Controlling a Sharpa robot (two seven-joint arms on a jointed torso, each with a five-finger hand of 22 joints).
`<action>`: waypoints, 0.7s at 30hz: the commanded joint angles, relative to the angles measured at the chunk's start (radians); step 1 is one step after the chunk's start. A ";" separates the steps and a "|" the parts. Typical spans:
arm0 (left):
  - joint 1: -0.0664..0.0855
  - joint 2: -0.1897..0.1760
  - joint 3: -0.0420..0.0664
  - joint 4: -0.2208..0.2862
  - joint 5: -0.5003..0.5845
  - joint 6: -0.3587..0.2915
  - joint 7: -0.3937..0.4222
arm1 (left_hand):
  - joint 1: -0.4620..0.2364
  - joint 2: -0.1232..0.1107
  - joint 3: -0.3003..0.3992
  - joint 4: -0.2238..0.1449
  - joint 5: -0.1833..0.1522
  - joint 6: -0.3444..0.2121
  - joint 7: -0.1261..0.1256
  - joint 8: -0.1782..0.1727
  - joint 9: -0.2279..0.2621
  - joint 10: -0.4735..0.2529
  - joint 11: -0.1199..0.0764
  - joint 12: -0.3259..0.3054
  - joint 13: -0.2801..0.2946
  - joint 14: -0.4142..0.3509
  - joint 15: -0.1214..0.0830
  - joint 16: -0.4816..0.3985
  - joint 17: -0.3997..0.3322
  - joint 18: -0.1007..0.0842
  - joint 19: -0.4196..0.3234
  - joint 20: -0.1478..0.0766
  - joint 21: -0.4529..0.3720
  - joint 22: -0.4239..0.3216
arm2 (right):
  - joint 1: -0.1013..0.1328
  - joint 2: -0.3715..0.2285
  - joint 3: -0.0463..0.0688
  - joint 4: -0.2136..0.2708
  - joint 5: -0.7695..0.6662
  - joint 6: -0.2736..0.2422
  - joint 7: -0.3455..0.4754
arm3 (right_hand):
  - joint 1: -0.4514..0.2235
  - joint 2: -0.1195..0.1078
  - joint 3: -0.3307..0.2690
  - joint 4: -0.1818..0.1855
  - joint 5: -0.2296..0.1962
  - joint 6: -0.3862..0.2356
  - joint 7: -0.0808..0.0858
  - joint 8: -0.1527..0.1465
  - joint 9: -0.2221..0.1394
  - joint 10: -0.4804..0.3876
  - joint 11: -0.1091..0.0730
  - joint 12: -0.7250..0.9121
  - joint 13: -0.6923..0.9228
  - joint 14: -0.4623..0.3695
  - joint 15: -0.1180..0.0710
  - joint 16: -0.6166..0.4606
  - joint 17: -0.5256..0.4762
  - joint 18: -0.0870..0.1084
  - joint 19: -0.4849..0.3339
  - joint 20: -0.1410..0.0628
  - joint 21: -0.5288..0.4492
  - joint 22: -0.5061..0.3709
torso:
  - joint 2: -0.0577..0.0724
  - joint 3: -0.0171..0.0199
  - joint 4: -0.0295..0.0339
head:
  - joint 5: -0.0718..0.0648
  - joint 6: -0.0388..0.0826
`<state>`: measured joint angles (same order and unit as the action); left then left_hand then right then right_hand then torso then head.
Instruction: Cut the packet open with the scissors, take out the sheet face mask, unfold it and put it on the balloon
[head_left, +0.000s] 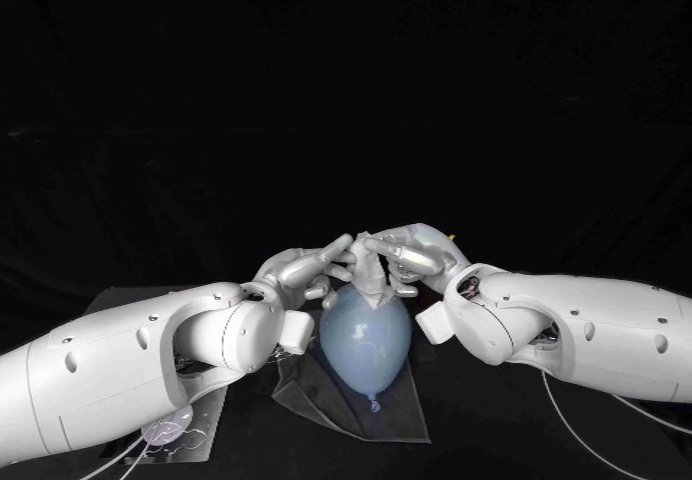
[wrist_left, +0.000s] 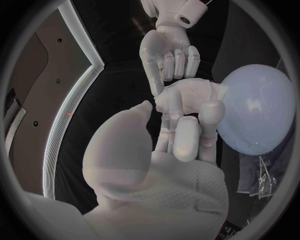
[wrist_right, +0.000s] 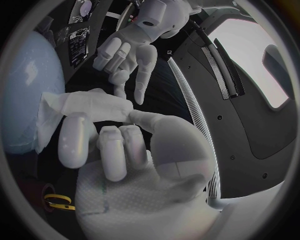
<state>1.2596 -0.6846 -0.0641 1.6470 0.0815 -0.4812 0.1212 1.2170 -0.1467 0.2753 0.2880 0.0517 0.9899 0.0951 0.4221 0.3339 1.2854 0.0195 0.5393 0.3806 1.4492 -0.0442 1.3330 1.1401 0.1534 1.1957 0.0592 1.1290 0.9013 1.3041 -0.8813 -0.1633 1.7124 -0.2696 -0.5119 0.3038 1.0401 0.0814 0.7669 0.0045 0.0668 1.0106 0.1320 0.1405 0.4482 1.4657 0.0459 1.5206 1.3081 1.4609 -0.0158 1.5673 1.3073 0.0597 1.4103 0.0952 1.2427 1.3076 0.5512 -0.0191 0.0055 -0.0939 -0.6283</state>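
A pale blue balloon (head_left: 365, 335) lies on a dark grey cloth at the table's middle. Both hands meet over its far end. A crumpled white sheet mask (head_left: 374, 272) sits between them, against the balloon. My right hand (head_left: 414, 254) pinches the mask (wrist_right: 53, 107) between thumb and fingers, next to the balloon (wrist_right: 25, 85). The fingertips of my left hand (head_left: 303, 268) touch the mask (wrist_left: 187, 92) from the other side. My right hand (wrist_left: 169, 52) hangs just beyond it, and my left hand (wrist_right: 131, 47) faces the right one.
The clear cut packet (head_left: 173, 430) lies on a grey tray (head_left: 202, 415) at the near left, under my left arm. It also shows beyond the balloon as a crinkled packet (wrist_left: 265, 177). A yellow loop (wrist_right: 57, 201) sits beside my right palm.
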 joint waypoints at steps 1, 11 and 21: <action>0.001 0.004 0.002 0.001 -0.003 0.023 0.024 | 0.000 -0.013 -0.010 0.001 -0.005 0.006 0.001 -0.007 -0.002 0.008 -0.002 -0.008 -0.001 0.000 -0.001 -0.002 -0.008 -0.020 0.005 -0.004 0.003 -0.001 | -0.001 0.004 0.000 -0.010 -0.053 -0.032 -0.018 | 0.010 0.001 0.002 0.005 -0.005 -0.002 0.003 -0.005 -0.002 0.083 0.007 -0.005 0.235 0.110 0.004 0.003 0.264 0.009 -0.006 -0.001 -0.001 0.171 | 0.000 -0.0005 0.0000 | -0.005 0.003; 0.001 -0.003 0.002 0.000 -0.044 0.014 -0.016 | 0.001 0.004 -0.042 0.001 -0.004 0.036 -0.012 -0.002 0.000 0.041 -0.013 0.005 0.010 0.030 -0.011 0.041 0.061 -0.032 0.048 -0.010 0.051 0.068 | -0.001 0.003 0.000 -0.015 -0.059 -0.070 -0.003 | 0.015 0.002 0.004 0.004 -0.003 -0.004 0.004 -0.006 -0.002 0.085 0.008 0.000 0.237 0.110 0.004 0.003 0.264 0.008 -0.002 0.000 0.006 0.173 | 0.001 0.0000 0.0004 | -0.008 0.003; 0.001 -0.011 0.002 0.004 -0.081 0.014 -0.039 | 0.037 0.021 -0.055 -0.004 -0.003 0.053 -0.023 0.002 0.002 0.059 -0.025 0.024 0.027 0.050 -0.022 0.074 0.110 -0.049 0.102 -0.019 0.118 0.159 | -0.001 -0.003 0.000 -0.006 -0.058 -0.074 0.001 | 0.016 0.002 0.005 0.004 -0.002 -0.005 0.004 -0.006 -0.003 0.085 0.008 0.001 0.238 0.110 0.004 0.003 0.264 0.007 -0.001 0.000 0.008 0.174 | 0.000 -0.0006 -0.0003 | -0.010 0.004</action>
<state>1.2596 -0.6966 -0.0636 1.6482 0.0337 -0.4782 0.0953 1.2462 -0.1245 0.2248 0.2842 0.0517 1.0380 0.0717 0.4175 0.3347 1.3371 -0.0072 0.5605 0.4066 1.4658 -0.0605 1.4047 1.2452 0.1226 1.2909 0.0389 1.2431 1.0571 1.3036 -0.8838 -0.1637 1.7028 -0.3133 -0.5783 0.2935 1.0495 0.0830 0.7695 0.0072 0.0617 1.0085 0.1306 0.1376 0.4448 1.4656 0.0459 1.5170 1.3074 1.4593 -0.0141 1.5663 1.3081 0.0595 1.4103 0.0952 1.2486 1.3077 0.5514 -0.0192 0.0057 -0.1041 -0.6254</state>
